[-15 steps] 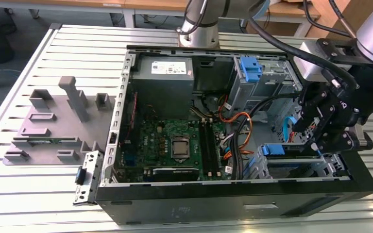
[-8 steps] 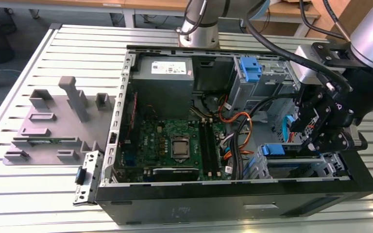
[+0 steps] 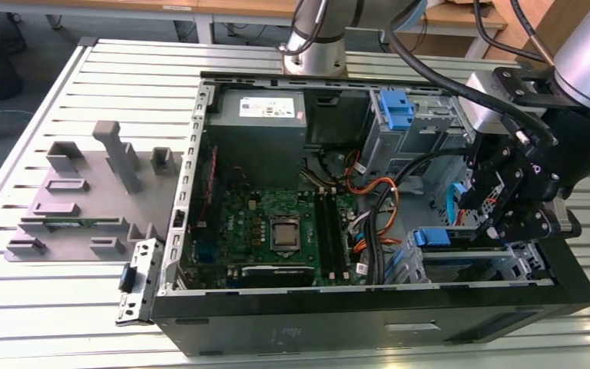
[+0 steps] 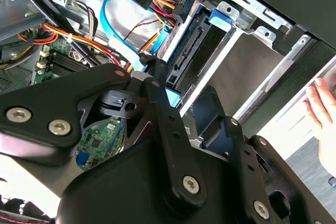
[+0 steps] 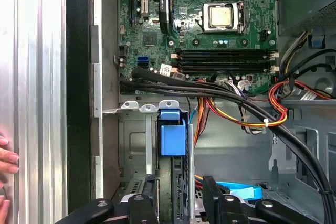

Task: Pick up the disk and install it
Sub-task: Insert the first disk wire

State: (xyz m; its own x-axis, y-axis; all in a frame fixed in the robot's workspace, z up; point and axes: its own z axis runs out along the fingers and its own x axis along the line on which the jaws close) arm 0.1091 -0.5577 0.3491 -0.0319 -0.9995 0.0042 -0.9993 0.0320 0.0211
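The disk (image 5: 172,139) stands on edge in a slot of the metal drive cage (image 5: 134,145) inside the open computer case, its blue tab facing out. In the exterior view that blue tab (image 3: 433,237) sits in the cage at the case's front corner on the exterior view's right. The second wrist view shows the disk's connector edge (image 4: 191,51) with a blue rail beside it. My gripper (image 5: 176,203) straddles the disk with one black finger (image 5: 143,203) on each side; a gap shows beside one finger. The gripper (image 3: 485,219) hangs just above the cage.
Black, orange and red cables (image 5: 236,103) cross close past the cage. The motherboard (image 3: 274,223) and power supply (image 3: 259,115) fill the case; a blue bracket (image 3: 396,108) sits in the upper bay. A person's hand (image 5: 6,166) is at the table, apart from the case. A grey fixture (image 3: 80,192) lies on the slatted table.
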